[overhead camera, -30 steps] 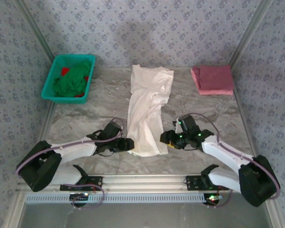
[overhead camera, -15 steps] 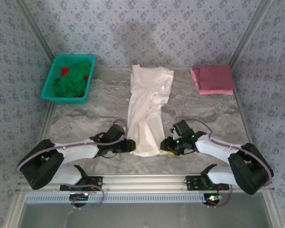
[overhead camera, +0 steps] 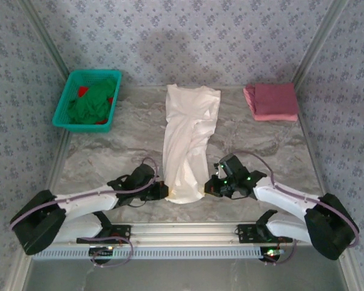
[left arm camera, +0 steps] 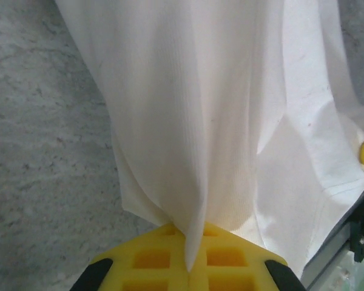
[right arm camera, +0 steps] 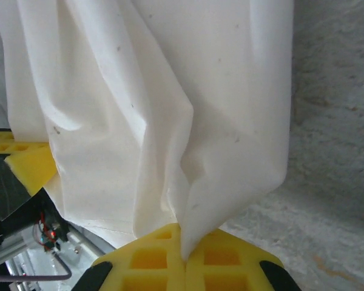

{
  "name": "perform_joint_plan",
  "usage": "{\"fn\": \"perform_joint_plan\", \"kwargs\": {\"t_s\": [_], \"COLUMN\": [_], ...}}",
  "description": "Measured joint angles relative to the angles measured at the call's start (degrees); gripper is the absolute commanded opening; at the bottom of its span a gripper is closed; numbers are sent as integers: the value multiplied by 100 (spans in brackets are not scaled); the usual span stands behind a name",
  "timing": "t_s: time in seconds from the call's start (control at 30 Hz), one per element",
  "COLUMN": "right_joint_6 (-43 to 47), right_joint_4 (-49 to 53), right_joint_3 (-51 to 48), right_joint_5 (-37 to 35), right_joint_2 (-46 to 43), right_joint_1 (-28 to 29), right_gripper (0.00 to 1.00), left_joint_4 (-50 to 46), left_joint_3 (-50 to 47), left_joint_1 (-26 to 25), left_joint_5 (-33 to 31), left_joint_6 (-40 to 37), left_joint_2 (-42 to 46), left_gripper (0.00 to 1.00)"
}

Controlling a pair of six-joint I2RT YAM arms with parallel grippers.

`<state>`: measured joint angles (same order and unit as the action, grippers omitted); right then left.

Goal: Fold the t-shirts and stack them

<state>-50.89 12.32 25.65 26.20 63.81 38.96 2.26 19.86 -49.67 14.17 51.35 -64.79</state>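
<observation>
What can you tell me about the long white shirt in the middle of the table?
The cream-white cloth t-shirt is soft, thin and wrinkly, lying as a long strip down the middle of the grey marbled table. At its near end, the left gripper and right gripper each pinch a corner shut between yellow pads, bunching the cloth.

You are looking into a robot test booth dressed up like a home. Flowered wallpaper [overhead camera: 188, 36] covers three flat wall panels held by metal corner posts [overhead camera: 317, 42], and the table [overhead camera: 109, 151] has a marble print. Two robot arms [overhead camera: 85, 201] are bolted to a metal rail [overhead camera: 188, 230] at its near edge, with cables showing. The laundry is household stuff: a teal basket [overhead camera: 63, 104] of clothes, a white t-shirt [overhead camera: 188, 139] and a folded pink t-shirt [overhead camera: 272, 101].
</observation>
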Motion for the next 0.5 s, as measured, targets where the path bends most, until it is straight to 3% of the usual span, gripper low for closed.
{"fn": "perform_joint_plan", "kwargs": {"t_s": [0.23,0.5], "right_joint_6": [-385,-527], "right_joint_4": [39,553], "right_joint_3": [-662,-494], "right_joint_5": [11,-96], "right_joint_2": [-98,-291], "right_joint_1": [446,758], "right_gripper": [0,0], "left_joint_4": [-236,-1213], "left_joint_3": [-173,748], "left_joint_1": [4,2], "left_joint_5": [192,492], "left_joint_6": [83,-229], "left_joint_2": [-315,-957], "left_gripper": [0,0]}}
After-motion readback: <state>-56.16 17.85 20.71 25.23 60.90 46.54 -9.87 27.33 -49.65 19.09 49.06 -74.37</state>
